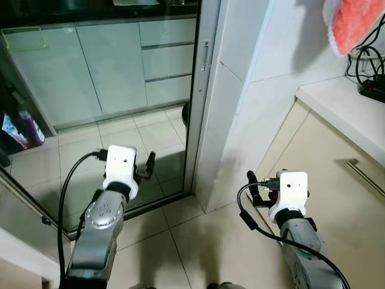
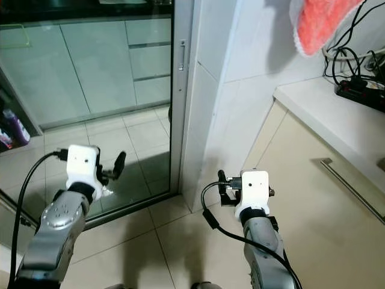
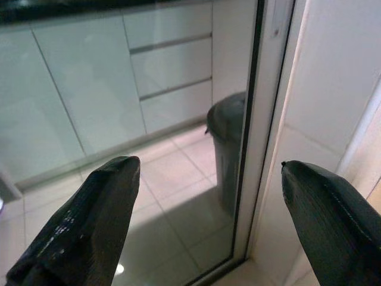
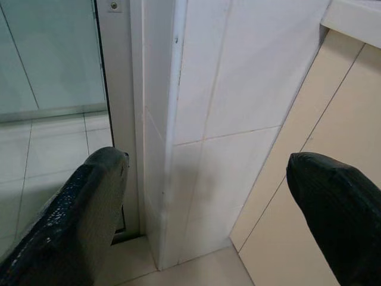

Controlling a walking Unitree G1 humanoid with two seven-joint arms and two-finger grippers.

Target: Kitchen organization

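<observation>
My left gripper (image 1: 146, 168) is held up in front of a glass sliding door (image 1: 162, 120), open with nothing between its fingers (image 3: 89, 226). My right gripper (image 1: 255, 188) hovers low before a white tiled wall corner (image 1: 240, 108), also open and empty, as the right wrist view confirms (image 4: 206, 158). Behind the glass lies a kitchen with pale green cabinets (image 1: 108, 66) and drawers. A dark grey bin (image 3: 225, 137) stands just behind the door's metal frame (image 1: 201, 90).
A beige cabinet with a metal bar handle (image 1: 364, 176) stands on the right under a white counter (image 1: 343, 105) that carries a black power strip (image 1: 374, 90) and cables. An orange cloth (image 1: 355, 21) hangs above it. Bottles (image 1: 24, 129) sit at the far left. The floor is tiled.
</observation>
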